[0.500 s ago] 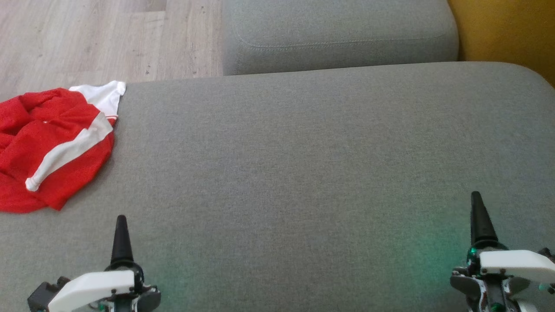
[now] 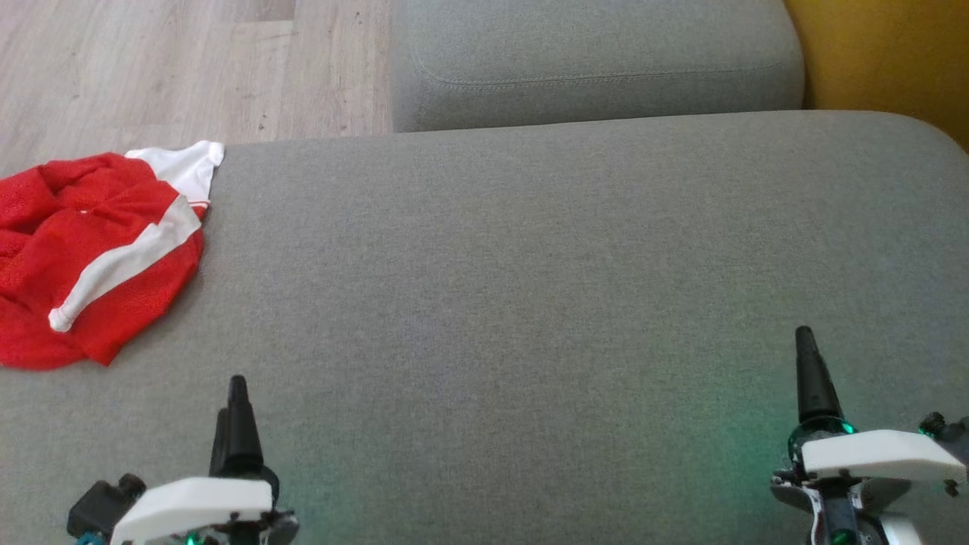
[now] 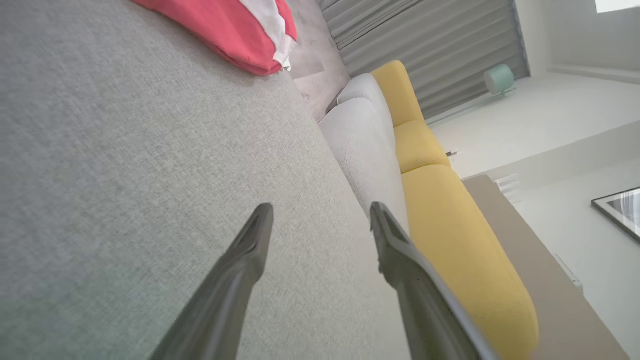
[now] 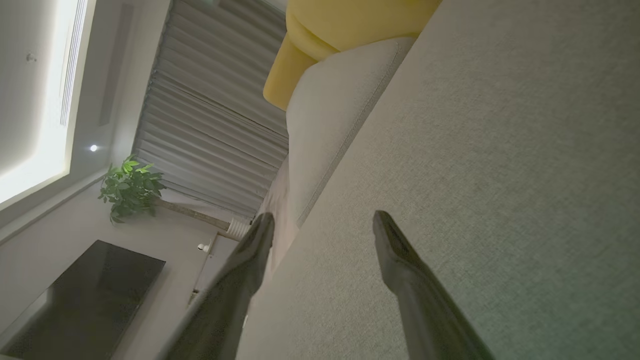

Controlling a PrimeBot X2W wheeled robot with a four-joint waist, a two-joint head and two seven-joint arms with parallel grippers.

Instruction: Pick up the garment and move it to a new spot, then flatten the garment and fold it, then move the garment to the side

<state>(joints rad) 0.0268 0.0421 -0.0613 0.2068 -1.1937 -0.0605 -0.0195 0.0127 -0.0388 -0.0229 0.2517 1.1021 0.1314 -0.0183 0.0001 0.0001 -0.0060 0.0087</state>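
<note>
Broad grey woven seat cushion (image 2: 530, 265), spanning the foreground. Set against its far edge is a smaller grey cushion (image 2: 598, 60) with a stitched seam. To the right of both is yellow upholstery (image 2: 886, 60), which the left wrist view shows as sofa cushions in a row beside the grey ones. Pale wood-plank floor (image 2: 151, 68) lies at far left. Background: grey pleated curtain (image 3: 425, 45), mint-green round object (image 3: 499, 79) near it, framed picture (image 3: 617, 210) on a white wall, leafy potted plant (image 4: 130, 187), dark glossy panel (image 4: 85, 295), small ceiling spotlight (image 4: 93, 148).

A home living room: a grey upholstered sofa (image 2: 530, 265), a yellow sofa (image 3: 450, 225) beside it, long pleated curtains (image 4: 210, 135), a potted plant (image 4: 130, 187), a framed picture (image 3: 617, 207), and a pale wooden floor (image 2: 151, 68).
</note>
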